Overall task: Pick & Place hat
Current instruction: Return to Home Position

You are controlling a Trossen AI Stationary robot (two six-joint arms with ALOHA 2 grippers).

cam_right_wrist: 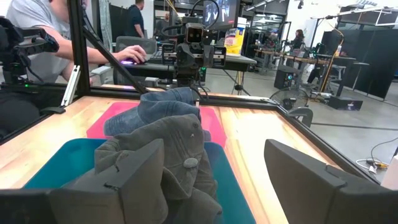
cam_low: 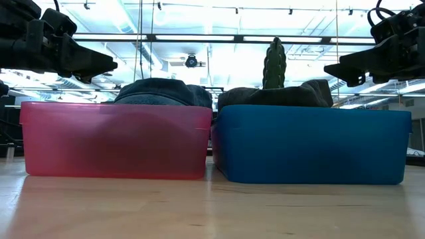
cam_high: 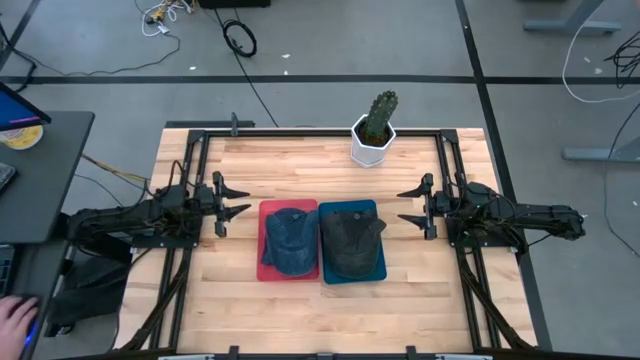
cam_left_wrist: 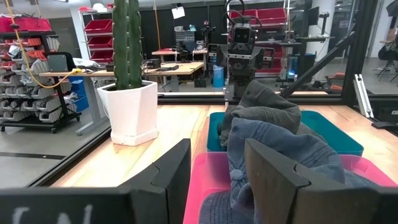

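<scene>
A blue denim hat (cam_high: 288, 240) lies in a red bin (cam_high: 264, 271); a dark grey hat (cam_high: 351, 242) lies in a blue bin (cam_high: 377, 274) beside it, mid-table. In the low view both hats (cam_low: 163, 91) (cam_low: 275, 97) rise above the bin walls. My left gripper (cam_high: 235, 202) hovers left of the red bin, open, above table height (cam_low: 99, 65). My right gripper (cam_high: 410, 205) hovers right of the blue bin, open (cam_low: 335, 72). Each wrist view looks over the hats (cam_left_wrist: 280, 155) (cam_right_wrist: 168, 155) toward the other arm.
A white pot with a green cactus (cam_high: 375, 135) stands near the table's far edge, behind the bins. Black rails (cam_high: 320, 130) frame the wooden tabletop. A desk and a person's hand (cam_high: 15, 318) sit off the table's left side.
</scene>
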